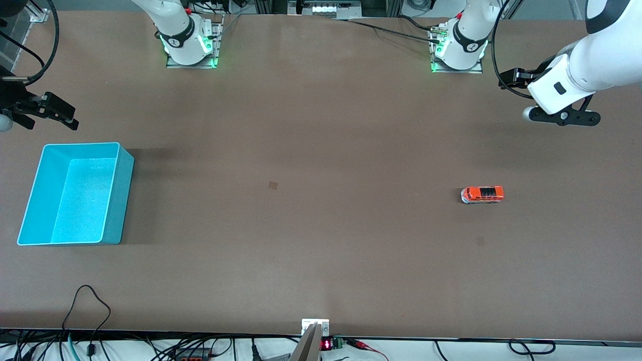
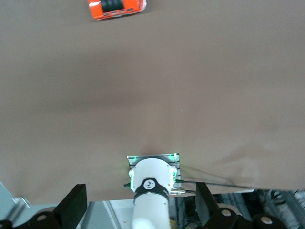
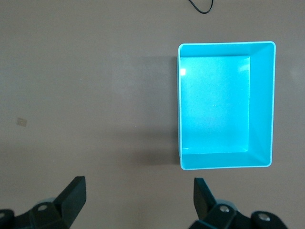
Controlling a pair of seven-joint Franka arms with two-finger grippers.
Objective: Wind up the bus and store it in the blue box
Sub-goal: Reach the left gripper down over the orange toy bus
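The small orange bus [image 1: 482, 194] stands on its wheels on the brown table toward the left arm's end, and it also shows in the left wrist view [image 2: 116, 8]. The empty light-blue box [image 1: 119, 200] stands at the right arm's end and shows in the right wrist view [image 3: 180, 109]. My left gripper [image 1: 504, 80] hangs open and empty over the table beside its own base, well apart from the bus; its fingers [image 2: 71, 207] stand wide. My right gripper [image 1: 74, 116] hangs open and empty over the table beside the box; its fingers [image 3: 74, 195] stand wide.
The left arm's base [image 2: 151, 179] and the right arm's base [image 1: 188, 37] stand along the table's edge farthest from the front camera. A small brown mark [image 1: 273, 185] lies mid-table. Cables [image 1: 90, 301] trail over the edge nearest the front camera.
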